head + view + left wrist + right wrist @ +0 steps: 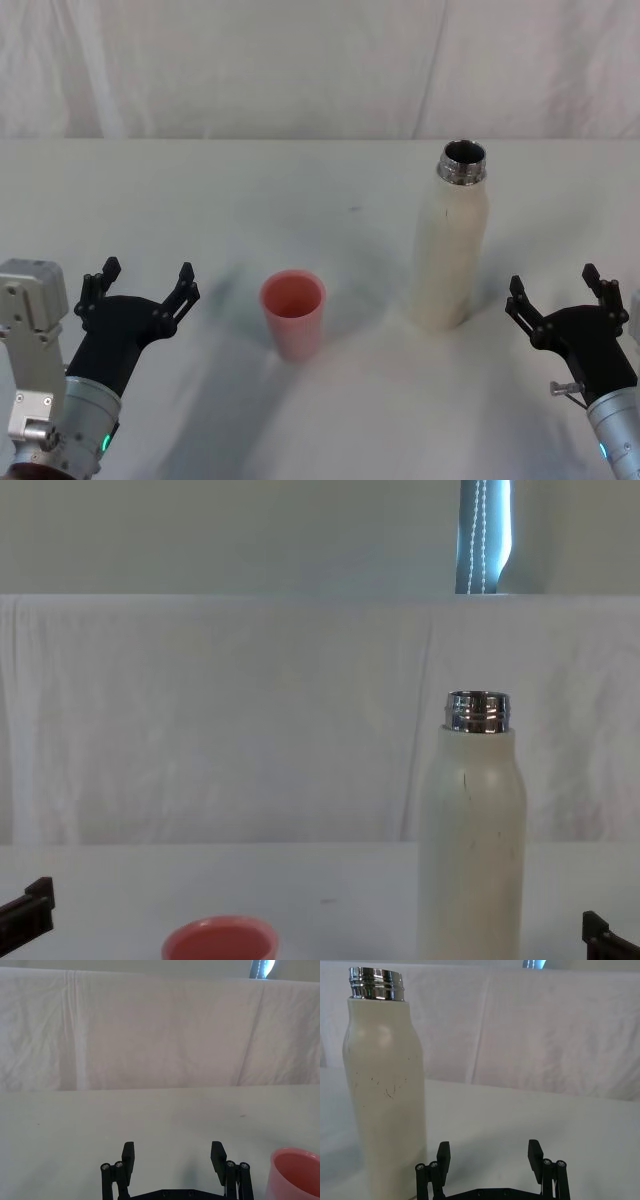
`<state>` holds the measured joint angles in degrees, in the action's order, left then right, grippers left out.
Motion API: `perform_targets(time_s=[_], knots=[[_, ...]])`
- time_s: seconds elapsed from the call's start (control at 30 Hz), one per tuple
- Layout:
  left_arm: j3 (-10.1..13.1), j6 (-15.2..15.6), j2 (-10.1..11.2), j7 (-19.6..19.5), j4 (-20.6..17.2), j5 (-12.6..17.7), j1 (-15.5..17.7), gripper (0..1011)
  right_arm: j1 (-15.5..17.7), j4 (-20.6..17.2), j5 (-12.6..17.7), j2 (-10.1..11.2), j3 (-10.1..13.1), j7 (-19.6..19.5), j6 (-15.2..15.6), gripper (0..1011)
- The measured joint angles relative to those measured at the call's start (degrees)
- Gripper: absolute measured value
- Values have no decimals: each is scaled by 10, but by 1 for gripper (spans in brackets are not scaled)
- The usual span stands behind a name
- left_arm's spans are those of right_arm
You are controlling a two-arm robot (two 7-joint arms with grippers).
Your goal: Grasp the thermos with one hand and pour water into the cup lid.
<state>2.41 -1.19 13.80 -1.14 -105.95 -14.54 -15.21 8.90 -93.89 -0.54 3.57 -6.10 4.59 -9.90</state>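
**Both grippers spread, thermos not yet grasped**

The left gripper [140, 285] hovers near the table's [330, 180] near-left edge, fingers spread, holding nothing. One cup lid [293, 313] stands upright, mouth up, toward the near edge, ready to receive water. One thermos [451, 240] stands uncapped just to its right, apart from it. The right gripper [560, 293], fingers spread and empty, waits beside the thermos, likely the arm best placed to grasp it.

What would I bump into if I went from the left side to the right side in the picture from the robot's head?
Left black pincer, open → small salmon-pink round cup lid → tall cream-white thermos with a shiny steel neck → right black pincer, open.
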Motion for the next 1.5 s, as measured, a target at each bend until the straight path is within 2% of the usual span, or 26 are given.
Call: perform_targets(time_s=[0.57, 1.5], knots=[[0, 0, 0, 0, 0, 0, 0, 1001, -24, 13, -2, 12, -12, 18, 22, 1000], [0, 0, 0, 0, 0, 0, 0, 1001, -31, 14, -3, 16, -19, 21, 29, 1000]])
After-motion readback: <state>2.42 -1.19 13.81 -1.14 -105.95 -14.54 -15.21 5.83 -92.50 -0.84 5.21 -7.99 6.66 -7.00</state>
